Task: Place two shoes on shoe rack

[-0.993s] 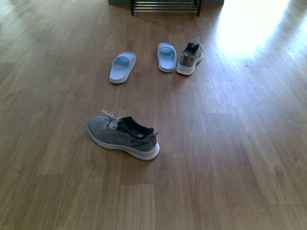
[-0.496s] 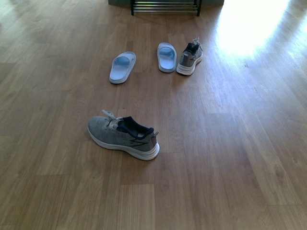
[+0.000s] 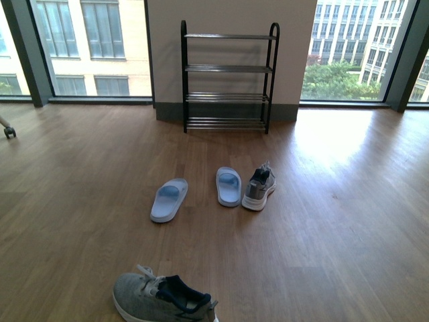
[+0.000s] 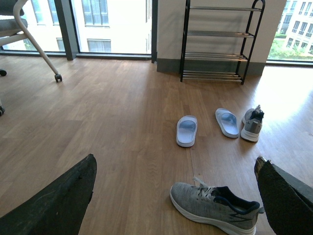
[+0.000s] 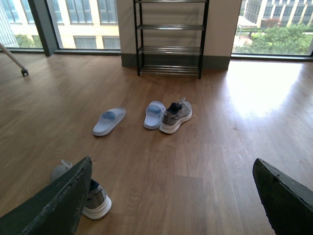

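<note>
Two grey knit shoes lie on the wooden floor. The near shoe (image 3: 164, 299) (image 4: 215, 205) lies on its sole close to me, toe to the left. The far shoe (image 3: 258, 188) (image 4: 252, 126) (image 5: 176, 115) stands beside a slipper, toe towards the shoe rack (image 3: 228, 68) (image 4: 220, 34) (image 5: 168, 27), which stands bare against the back wall. My left gripper (image 4: 175, 159) is open above the floor just short of the near shoe. My right gripper (image 5: 172, 160) is open over bare floor; one finger hides most of the near shoe (image 5: 97, 201). Neither arm shows in the front view.
Two pale blue slippers (image 3: 169, 199) (image 3: 228, 186) lie between the near shoe and the rack. A wheeled chair (image 4: 29, 29) stands far left; its caster (image 3: 8, 131) shows at the edge. Tall windows flank the rack's wall.
The front view has swung upward: the whole rack, wall and windows now show, and the near shoe sits at the bottom edge. Shoes and slippers lie as before.
</note>
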